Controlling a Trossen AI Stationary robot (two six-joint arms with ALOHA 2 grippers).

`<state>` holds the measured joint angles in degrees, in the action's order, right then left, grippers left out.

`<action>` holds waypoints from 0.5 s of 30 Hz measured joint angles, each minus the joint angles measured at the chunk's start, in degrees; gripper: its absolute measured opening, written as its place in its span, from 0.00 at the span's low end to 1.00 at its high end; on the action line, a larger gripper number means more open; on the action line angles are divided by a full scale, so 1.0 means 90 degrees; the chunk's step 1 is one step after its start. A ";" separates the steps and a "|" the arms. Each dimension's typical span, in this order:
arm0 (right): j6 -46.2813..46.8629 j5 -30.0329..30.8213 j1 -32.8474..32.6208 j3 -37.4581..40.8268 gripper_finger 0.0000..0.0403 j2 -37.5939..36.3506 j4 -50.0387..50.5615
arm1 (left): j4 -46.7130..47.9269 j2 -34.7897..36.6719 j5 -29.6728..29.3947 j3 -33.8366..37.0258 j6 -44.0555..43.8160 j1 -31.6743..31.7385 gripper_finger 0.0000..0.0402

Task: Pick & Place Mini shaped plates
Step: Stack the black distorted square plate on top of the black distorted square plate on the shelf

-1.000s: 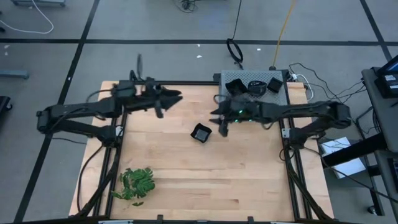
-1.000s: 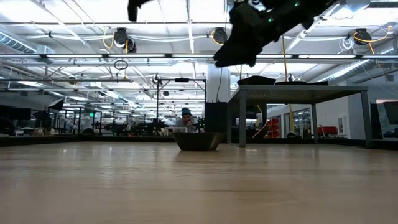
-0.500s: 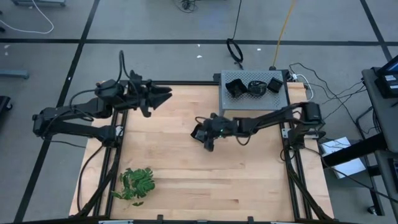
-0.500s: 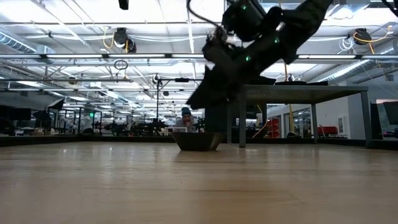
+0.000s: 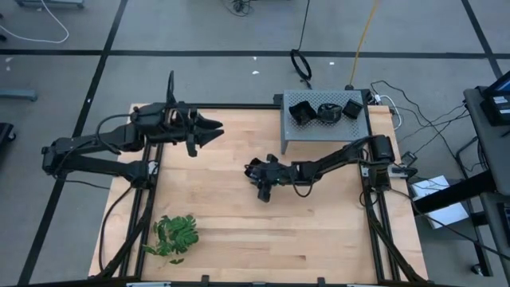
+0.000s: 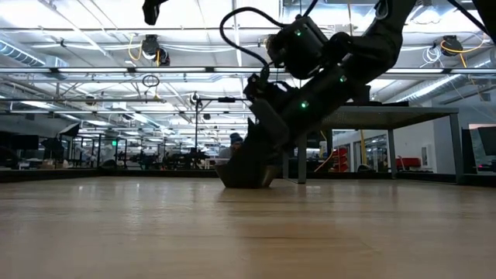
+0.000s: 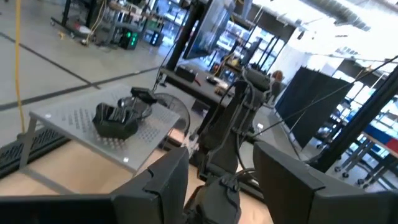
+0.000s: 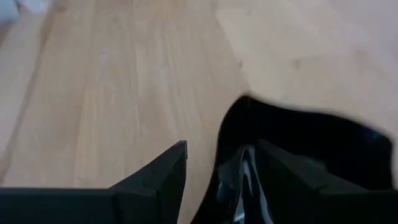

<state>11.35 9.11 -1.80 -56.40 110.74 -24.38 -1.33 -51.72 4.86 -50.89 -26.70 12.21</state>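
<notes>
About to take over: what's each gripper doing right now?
Left gripper: open, empty, raised above the table's far left.
Right gripper: open, fingers straddling the rim of the black plate, not closed on it.

1 glossy black plate [image 6: 246, 175] mid-table, 3 plates [image 5: 325, 110] on grey box [image 5: 296, 132]

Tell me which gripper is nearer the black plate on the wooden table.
Right. The right gripper is down at the black plate, fingers open around its rim; the left gripper hovers open, well away toward the table's far-left side.
</notes>
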 joint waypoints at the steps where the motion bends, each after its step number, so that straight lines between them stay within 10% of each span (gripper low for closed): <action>1: -0.0002 0.0009 -0.0004 0.0000 0.44 0.0028 0.0040 | 0.0055 0.0000 0.0001 0.0001 0.0000 0.0000 0.46; 15: -0.0091 0.0308 0.0002 0.0000 0.35 0.0093 0.0171 | 0.0183 0.0000 0.0000 0.0002 -0.0051 0.0000 0.46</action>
<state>10.52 11.89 -1.78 -56.40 111.57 -22.85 0.32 -51.72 4.86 -50.87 -27.16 12.21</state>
